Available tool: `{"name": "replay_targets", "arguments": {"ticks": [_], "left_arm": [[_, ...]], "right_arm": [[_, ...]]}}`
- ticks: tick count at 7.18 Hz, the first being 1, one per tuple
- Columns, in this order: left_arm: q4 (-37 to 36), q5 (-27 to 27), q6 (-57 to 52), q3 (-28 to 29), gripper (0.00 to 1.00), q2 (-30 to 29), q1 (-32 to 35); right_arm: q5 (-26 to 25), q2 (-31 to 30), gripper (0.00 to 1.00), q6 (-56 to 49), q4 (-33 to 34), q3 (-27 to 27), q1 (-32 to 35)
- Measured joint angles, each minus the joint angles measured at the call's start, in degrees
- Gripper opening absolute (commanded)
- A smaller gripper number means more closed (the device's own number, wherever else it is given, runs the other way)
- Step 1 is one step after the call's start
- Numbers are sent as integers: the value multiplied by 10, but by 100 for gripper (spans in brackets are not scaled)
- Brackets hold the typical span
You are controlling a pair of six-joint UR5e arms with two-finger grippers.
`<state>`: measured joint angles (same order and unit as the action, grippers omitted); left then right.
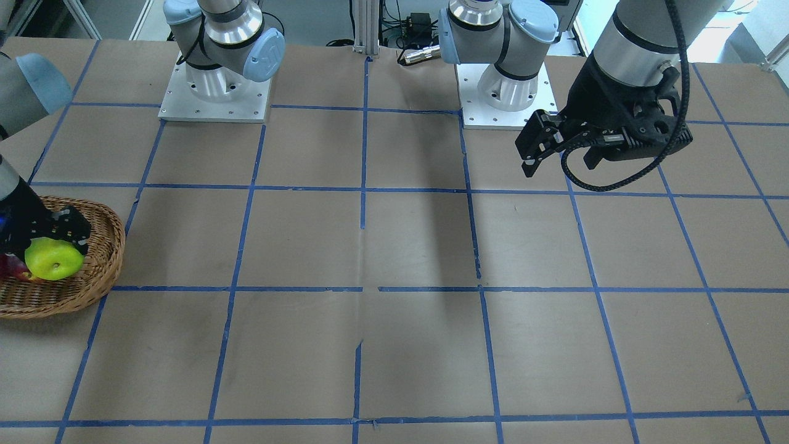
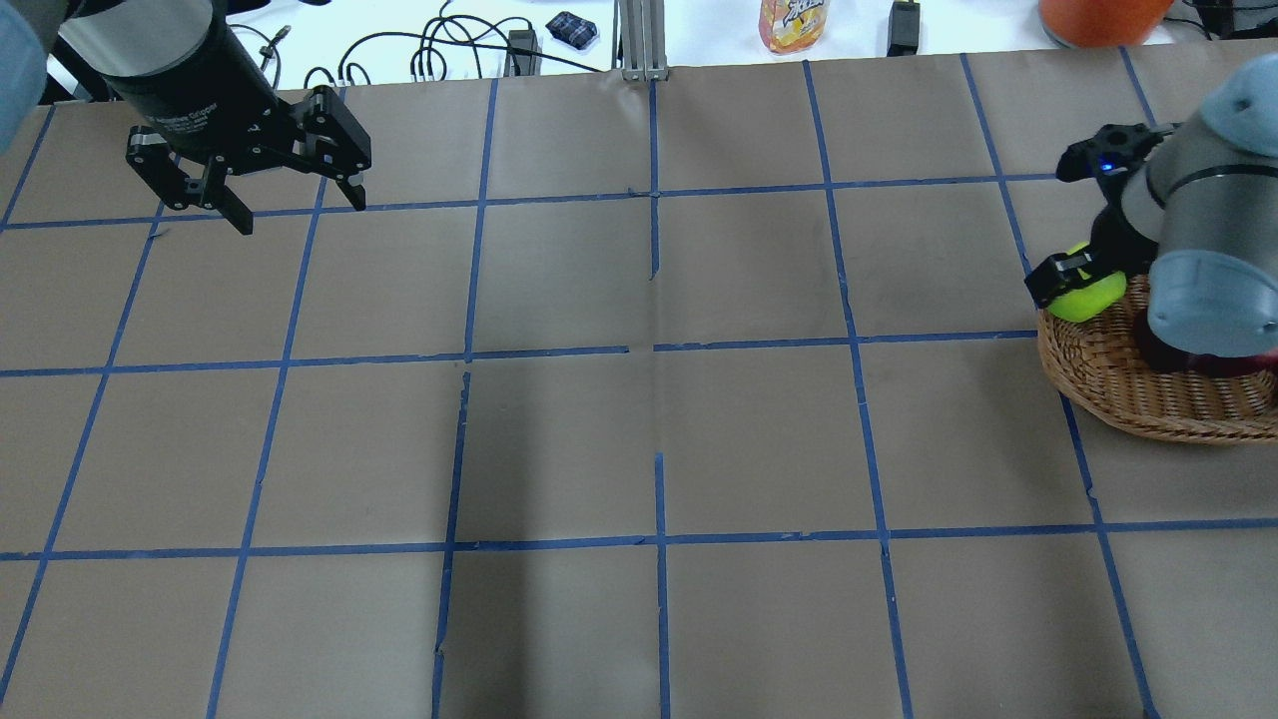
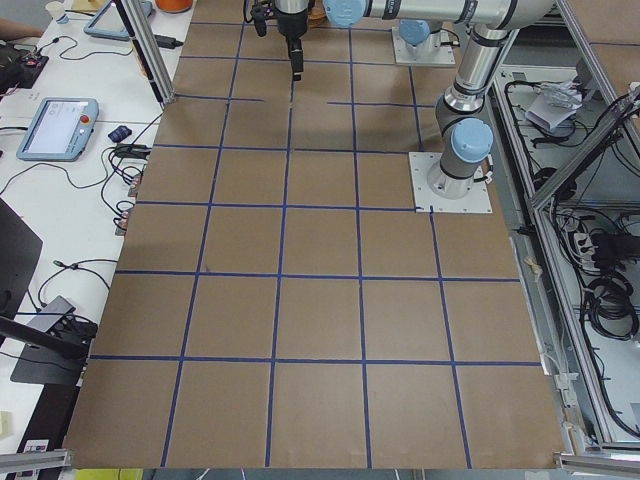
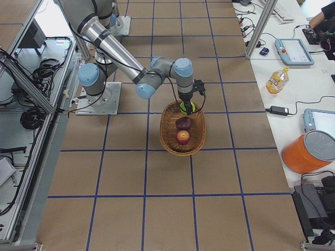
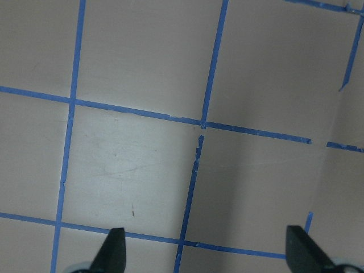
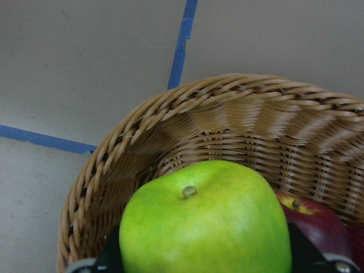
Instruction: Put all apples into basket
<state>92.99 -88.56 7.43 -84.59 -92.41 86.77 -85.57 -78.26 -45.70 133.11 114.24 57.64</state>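
My right gripper (image 2: 1083, 282) is shut on the yellow-green apple (image 6: 205, 222) and holds it over the left end of the wicker basket (image 6: 227, 114). The apple also shows in the front view (image 1: 54, 259), with the basket (image 1: 98, 271) under it. In the right side view the maroon apple (image 4: 183, 123) and the red apple (image 4: 182, 137) lie inside the basket (image 4: 167, 130). A dark red apple (image 6: 313, 219) shows just beyond the green one. My left gripper (image 2: 300, 212) is open and empty, hovering over bare table at the far left, its fingertips (image 5: 114, 250) wide apart.
The table is brown paper with a blue tape grid (image 2: 654, 345). The two arm bases (image 1: 216, 92) stand at the table's robot side. A bottle (image 2: 792, 22), cables and an orange container (image 2: 1098, 15) lie beyond the far edge.
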Motion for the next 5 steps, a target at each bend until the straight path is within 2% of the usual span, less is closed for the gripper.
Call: {"name": "replay_targets", "arguments": {"ticks": [3,4,5], "left_arm": [[-5,5,0,-3,100,0,2],[-6,6,-2,-7,100,2,2],[-7,6,-5,-8,100,6,2]], "right_arm": [[8,-10,100,-15,-19,-6,-9],[9,-32,100,-19,-67,-20,-7],[9,-63,100,-17,-153,-53,-2]]}}
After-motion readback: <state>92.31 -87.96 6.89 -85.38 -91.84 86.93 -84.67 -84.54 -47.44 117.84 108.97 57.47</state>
